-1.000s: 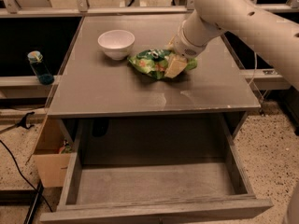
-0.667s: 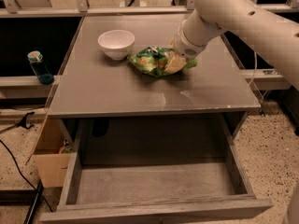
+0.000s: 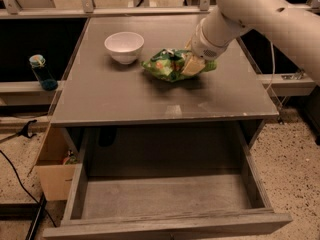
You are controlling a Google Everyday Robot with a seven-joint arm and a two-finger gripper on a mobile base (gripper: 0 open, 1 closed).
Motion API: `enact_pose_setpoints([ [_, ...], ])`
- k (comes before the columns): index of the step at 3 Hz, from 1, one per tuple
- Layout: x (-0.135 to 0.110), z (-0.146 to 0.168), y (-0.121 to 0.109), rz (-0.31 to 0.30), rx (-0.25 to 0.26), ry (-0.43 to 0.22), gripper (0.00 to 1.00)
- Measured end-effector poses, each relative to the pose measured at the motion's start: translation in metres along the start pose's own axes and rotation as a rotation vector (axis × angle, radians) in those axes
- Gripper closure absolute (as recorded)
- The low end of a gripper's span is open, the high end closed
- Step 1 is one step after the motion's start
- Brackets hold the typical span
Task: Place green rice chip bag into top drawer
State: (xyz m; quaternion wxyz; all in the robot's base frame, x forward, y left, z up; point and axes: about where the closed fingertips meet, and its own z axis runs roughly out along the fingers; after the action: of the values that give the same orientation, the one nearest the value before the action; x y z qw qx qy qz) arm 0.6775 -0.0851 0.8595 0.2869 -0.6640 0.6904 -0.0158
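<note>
The green rice chip bag (image 3: pixel 167 65), crinkled bright green foil, is on the middle of the grey table top (image 3: pixel 125 99), right of the white bowl (image 3: pixel 124 46). My gripper (image 3: pixel 192 64) reaches down from the white arm at the upper right and is shut on the bag's right end. The bag still rests on the table, with a shadow under it. The top drawer (image 3: pixel 165 196) stands pulled wide open below the table's front edge, and its flat grey bottom is bare.
A tan cardboard box (image 3: pixel 52 171) sits on the floor left of the drawer. A blue bottle (image 3: pixel 41 72) stands on a low ledge at the left. Black cables (image 3: pixel 20 184) lie on the speckled floor. A rail runs along the back.
My gripper has risen a little, and it and the bag have shifted slightly right over the table surface. The bowl and the drawer have not moved.
</note>
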Motion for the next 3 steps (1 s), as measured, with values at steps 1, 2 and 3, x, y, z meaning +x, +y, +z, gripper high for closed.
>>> enact_pose_setpoints([
  [1,0.005,-0.02,0.005,0.006,0.005,0.005,1.0],
  [2,0.01,-0.045,0.02,0.019,0.0,-0.015,1.0],
  [3,0.014,-0.078,0.048,0.032,-0.035,-0.066,1.0],
])
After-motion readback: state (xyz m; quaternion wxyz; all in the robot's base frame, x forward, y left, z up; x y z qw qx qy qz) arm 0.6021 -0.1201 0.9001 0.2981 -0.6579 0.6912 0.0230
